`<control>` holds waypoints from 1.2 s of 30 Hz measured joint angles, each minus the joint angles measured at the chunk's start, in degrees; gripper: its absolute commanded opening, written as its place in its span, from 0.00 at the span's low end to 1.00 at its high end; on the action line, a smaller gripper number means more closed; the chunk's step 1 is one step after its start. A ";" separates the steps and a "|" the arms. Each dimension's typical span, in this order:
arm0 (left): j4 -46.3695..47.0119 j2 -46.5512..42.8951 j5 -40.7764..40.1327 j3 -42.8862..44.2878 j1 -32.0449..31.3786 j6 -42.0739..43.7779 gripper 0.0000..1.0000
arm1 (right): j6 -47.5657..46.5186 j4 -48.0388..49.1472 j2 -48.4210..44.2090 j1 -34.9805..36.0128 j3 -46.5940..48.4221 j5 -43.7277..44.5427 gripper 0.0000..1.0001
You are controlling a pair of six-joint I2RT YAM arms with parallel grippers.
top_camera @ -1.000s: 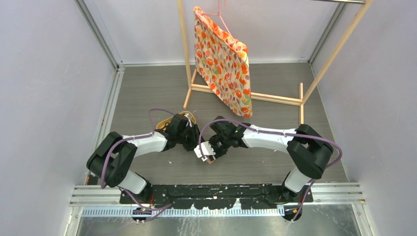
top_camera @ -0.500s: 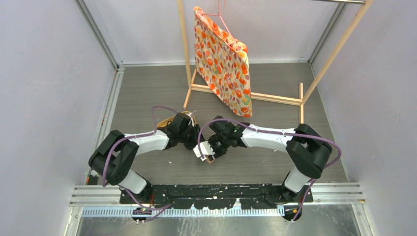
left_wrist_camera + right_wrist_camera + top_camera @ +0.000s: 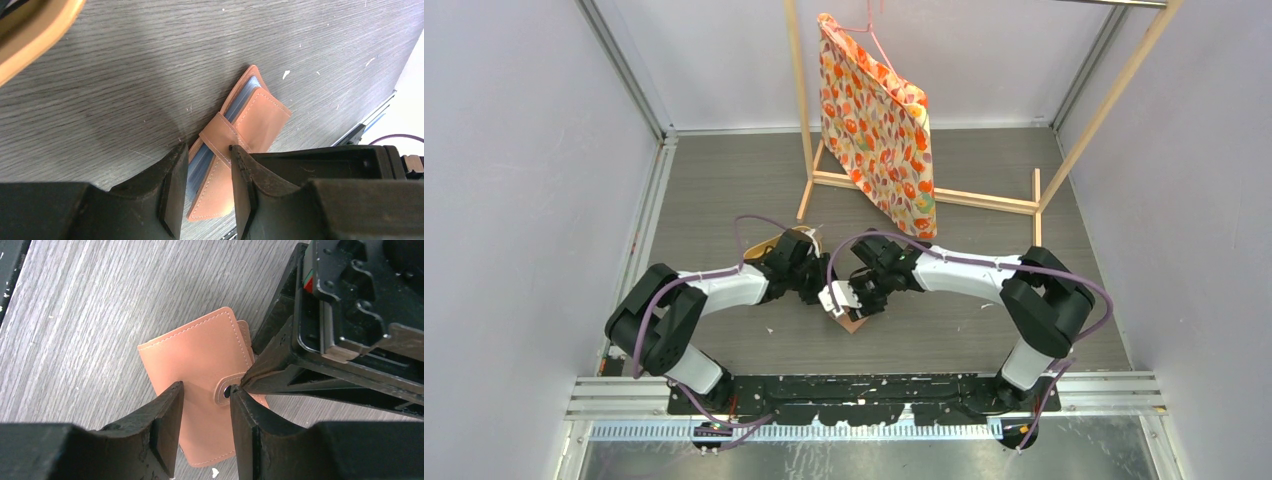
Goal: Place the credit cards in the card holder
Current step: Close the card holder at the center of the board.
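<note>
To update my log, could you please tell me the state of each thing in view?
card holder: folded shut, tab wrapped over.
left fingers: either side of its tab edge, grip unclear.
right fingers: apart, over its cover.
patterned bag: hanging on the wooden rack.
tray: only its rim shows, contents unseen.

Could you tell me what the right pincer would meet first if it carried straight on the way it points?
Most likely the card holder, near its snap tab: the right pincer points down at it, jaws apart. How near it is, I cannot tell.
</note>
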 measured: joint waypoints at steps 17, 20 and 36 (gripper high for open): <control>0.33 0.57 0.57 0.17 0.02 0.26 0.36 | -0.90 2.03 -1.18 -0.35 -1.95 0.96 0.30; 0.35 0.61 0.63 0.20 0.02 0.26 0.36 | -1.16 2.12 -1.40 0.13 -2.16 1.84 0.30; 0.50 0.76 0.98 0.20 0.13 0.28 0.36 | -2.86 0.13 -1.55 4.00 -1.09 8.66 0.30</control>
